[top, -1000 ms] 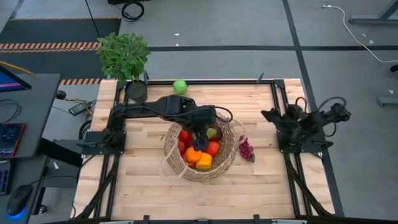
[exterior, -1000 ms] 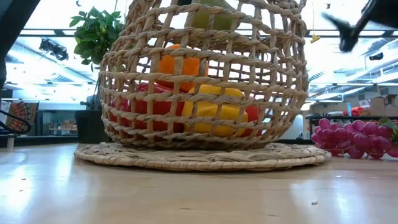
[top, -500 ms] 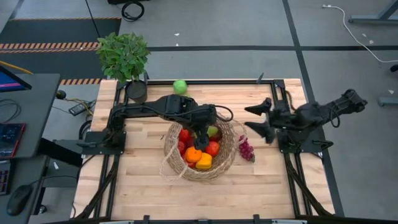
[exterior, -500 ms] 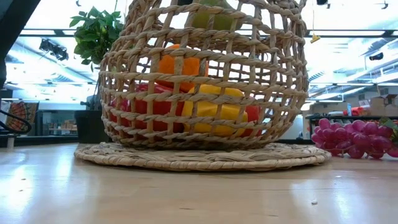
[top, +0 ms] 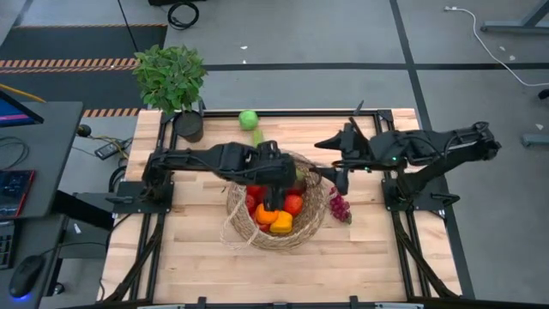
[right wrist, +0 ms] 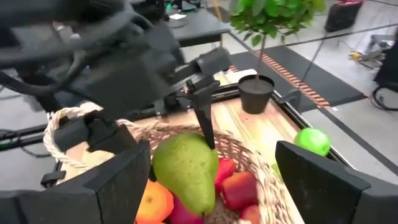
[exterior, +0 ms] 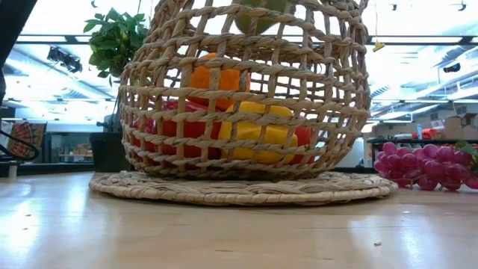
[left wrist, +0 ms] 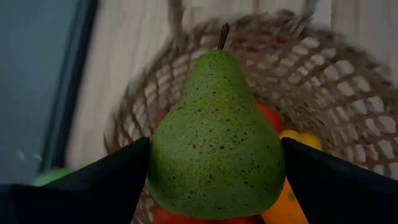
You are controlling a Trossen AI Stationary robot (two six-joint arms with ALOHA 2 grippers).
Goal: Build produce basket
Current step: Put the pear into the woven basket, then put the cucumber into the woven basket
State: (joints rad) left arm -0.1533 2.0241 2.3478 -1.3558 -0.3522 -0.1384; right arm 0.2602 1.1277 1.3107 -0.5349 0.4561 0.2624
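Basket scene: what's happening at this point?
The left gripper holds a green pear above the wicker basket, which already contains red, orange and yellow produce. The right gripper is open and empty, reaching in near the basket's rim. A grape bunch and a green apple sit on the table outside the basket.

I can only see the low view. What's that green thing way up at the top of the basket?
Observer: A green pear, gripped by the left gripper above the basket.
Operator: Where's the other arm?
Observer: The right gripper hangs open by the basket's right rim, near the grapes.
Operator: Is any other fruit left out?
Observer: A green apple lies at the table's far edge, near the potted plant.
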